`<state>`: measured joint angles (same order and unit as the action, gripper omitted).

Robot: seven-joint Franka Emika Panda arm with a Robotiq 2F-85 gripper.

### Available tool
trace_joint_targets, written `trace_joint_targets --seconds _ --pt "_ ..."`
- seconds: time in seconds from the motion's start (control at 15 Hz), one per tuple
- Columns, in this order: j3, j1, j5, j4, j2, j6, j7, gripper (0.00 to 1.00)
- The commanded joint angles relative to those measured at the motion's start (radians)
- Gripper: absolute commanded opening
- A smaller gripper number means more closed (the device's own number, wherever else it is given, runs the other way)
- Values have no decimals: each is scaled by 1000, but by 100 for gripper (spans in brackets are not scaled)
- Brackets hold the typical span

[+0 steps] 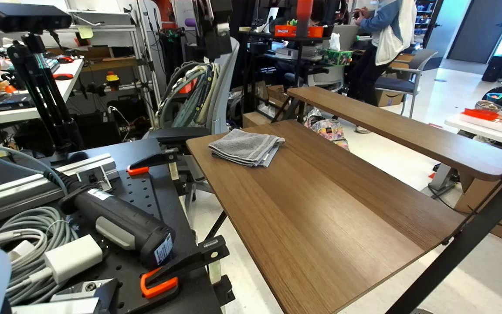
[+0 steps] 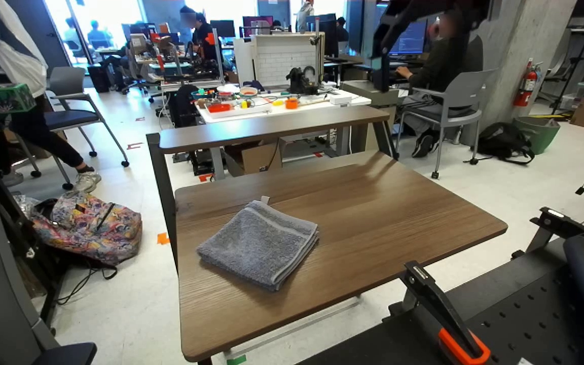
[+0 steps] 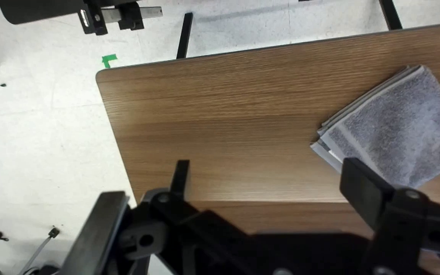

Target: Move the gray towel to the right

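A folded gray towel lies flat on the brown wooden table. It shows in both exterior views point(image 1: 245, 147) point(image 2: 261, 244) and at the right of the wrist view point(image 3: 407, 122). The table also shows in all views point(image 1: 329, 213) point(image 2: 373, 218) point(image 3: 212, 118). My gripper point(image 3: 267, 164) is open with nothing between its fingers. It is above the table, and in the wrist view its right finger overlaps the towel's lower edge. In both exterior views only dark parts of the arm and gripper show at the top edge, high over the scene.
A raised wooden shelf point(image 1: 399, 128) point(image 2: 271, 131) runs along one long side of the table. A black bench point(image 1: 146, 192) with orange-tipped clamps point(image 1: 159, 283) point(image 2: 449, 319) stands beside the opposite side. A gray chair point(image 1: 225, 87) is close to the table's end near the towel.
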<state>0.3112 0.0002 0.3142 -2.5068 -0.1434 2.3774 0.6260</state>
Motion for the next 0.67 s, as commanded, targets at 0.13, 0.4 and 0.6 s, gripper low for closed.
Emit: trace_joint_targets --seconds 0.13,0.4,0.6 --pt "-40 103 127 167 316 79 19 100" --pt "-106 207 102 333 532 113 -24 100" --pt "-152 273 53 491 697 111 -75 100"
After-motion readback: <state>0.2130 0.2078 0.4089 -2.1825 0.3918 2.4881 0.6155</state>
